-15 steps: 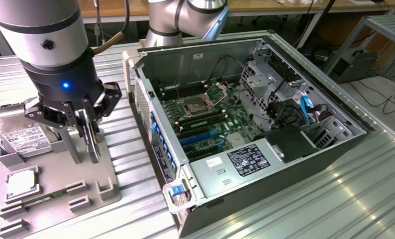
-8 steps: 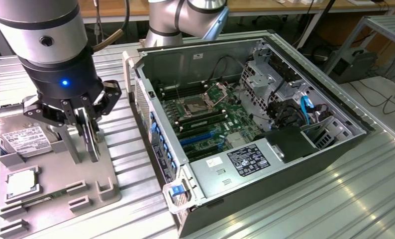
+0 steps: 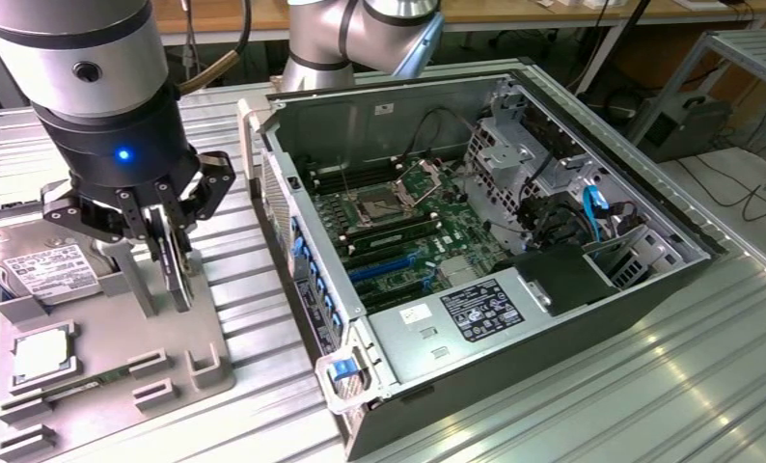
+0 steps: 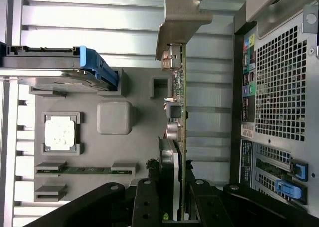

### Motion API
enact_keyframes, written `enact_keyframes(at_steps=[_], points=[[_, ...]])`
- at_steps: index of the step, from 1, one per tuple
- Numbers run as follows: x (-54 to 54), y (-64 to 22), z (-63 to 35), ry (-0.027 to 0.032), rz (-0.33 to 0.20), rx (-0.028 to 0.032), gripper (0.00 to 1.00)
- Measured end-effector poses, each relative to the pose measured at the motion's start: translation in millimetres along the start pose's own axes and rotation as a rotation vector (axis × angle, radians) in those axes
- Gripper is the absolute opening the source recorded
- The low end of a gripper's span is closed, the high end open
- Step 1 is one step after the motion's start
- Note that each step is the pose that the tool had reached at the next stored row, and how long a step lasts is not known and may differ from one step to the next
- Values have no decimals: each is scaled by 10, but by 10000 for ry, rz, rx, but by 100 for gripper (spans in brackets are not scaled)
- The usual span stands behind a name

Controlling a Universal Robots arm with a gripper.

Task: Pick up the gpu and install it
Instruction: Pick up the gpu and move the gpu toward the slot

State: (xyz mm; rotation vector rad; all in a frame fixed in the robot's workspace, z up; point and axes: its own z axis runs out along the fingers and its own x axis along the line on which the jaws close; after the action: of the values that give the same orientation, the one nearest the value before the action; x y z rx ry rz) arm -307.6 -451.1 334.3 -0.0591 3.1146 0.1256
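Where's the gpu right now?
On the exterior view's left, the gpu stands on edge in the end effector's grip over the grey parts holder, beside the hard drive, outside the computer case.

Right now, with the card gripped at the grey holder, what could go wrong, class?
1. The gripper seems to pinch the gpu well away from its silver bracket, so the long card might tilt or slip.
2. The hard drive sits close by in the grey holder. A sideways swing could knock it.
3. The computer case wall stands near, and the card might clip it.
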Motion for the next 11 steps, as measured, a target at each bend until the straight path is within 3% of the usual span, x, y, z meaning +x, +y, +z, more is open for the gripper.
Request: enact_keyframes(at_steps=[11], points=[[-1, 5, -59, 0, 0, 0, 28]])
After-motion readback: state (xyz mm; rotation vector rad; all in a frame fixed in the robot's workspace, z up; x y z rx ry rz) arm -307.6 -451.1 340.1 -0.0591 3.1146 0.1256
